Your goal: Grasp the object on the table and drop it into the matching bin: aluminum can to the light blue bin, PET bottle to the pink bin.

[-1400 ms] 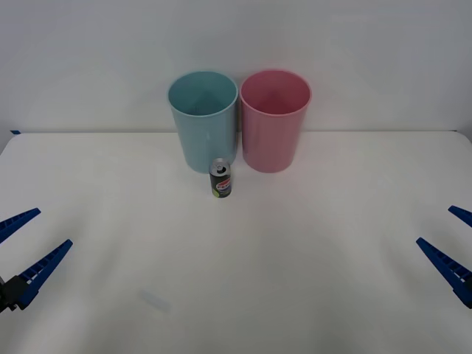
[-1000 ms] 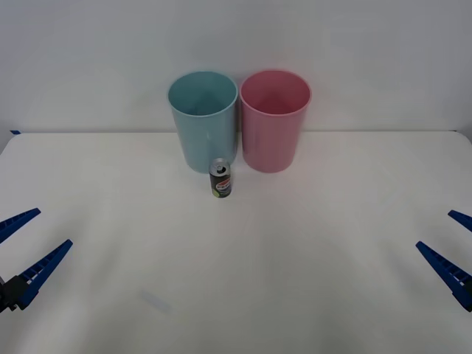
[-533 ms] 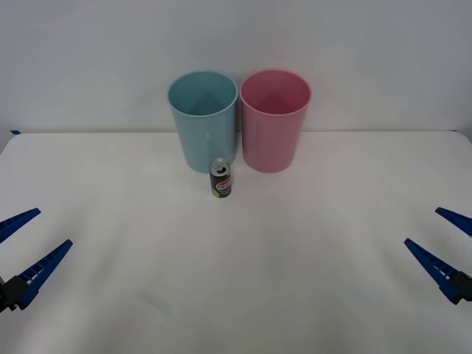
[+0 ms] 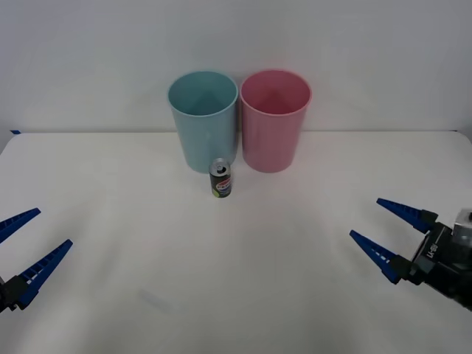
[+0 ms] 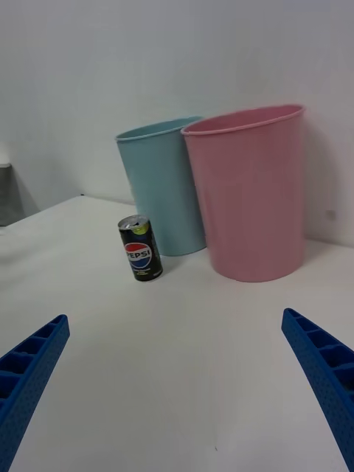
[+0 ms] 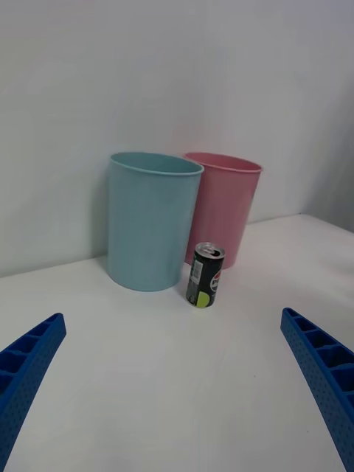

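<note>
A small dark aluminum can with a silver top stands upright on the white table, just in front of the light blue bin. The pink bin stands beside it on the right. My right gripper is open over the table's right side, well short of the can. My left gripper hangs open at the left edge, far from the can.
A plain white wall rises right behind both bins. Wide bare tabletop lies between the grippers and the can. A faint mark shows on the table near the front left.
My right gripper has moved in from the right edge toward the table's middle, and more of its arm now shows. The left gripper, the can and the bins have not moved.
</note>
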Action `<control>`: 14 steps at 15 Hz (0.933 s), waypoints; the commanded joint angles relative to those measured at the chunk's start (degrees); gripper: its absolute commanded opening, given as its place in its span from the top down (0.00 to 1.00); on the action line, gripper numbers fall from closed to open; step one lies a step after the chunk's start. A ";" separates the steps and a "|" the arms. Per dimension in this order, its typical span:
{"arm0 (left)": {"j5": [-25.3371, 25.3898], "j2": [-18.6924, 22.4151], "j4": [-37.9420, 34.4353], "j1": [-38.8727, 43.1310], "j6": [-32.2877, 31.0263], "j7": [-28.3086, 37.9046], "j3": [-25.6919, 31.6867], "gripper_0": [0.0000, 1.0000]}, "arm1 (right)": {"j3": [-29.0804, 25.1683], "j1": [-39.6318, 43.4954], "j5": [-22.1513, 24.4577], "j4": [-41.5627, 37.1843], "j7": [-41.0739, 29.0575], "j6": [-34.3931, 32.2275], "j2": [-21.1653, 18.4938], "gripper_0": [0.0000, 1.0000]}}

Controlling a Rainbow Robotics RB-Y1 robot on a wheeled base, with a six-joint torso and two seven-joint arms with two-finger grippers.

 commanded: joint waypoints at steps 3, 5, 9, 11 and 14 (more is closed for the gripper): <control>0.00 0.00 0.00 0.00 0.00 0.00 0.00 0.00 | 6.11 -7.08 0.78 6.27 1.97 1.91 0.10 0.00; 0.00 0.00 0.00 0.00 0.00 0.00 0.00 0.00 | 8.40 -9.63 0.87 8.47 2.85 3.49 0.10 0.00; 0.00 0.00 0.00 0.00 0.00 0.00 0.00 0.00 | 14.46 -12.44 0.87 9.26 4.69 11.58 0.80 0.00; 0.00 0.00 0.00 0.00 0.00 0.00 0.00 0.00 | 16.66 -14.46 0.96 11.10 5.57 14.48 2.47 0.00; 0.00 0.00 0.00 0.00 0.00 0.00 0.00 0.00 | 17.36 -18.85 4.39 15.67 7.06 16.50 7.13 0.00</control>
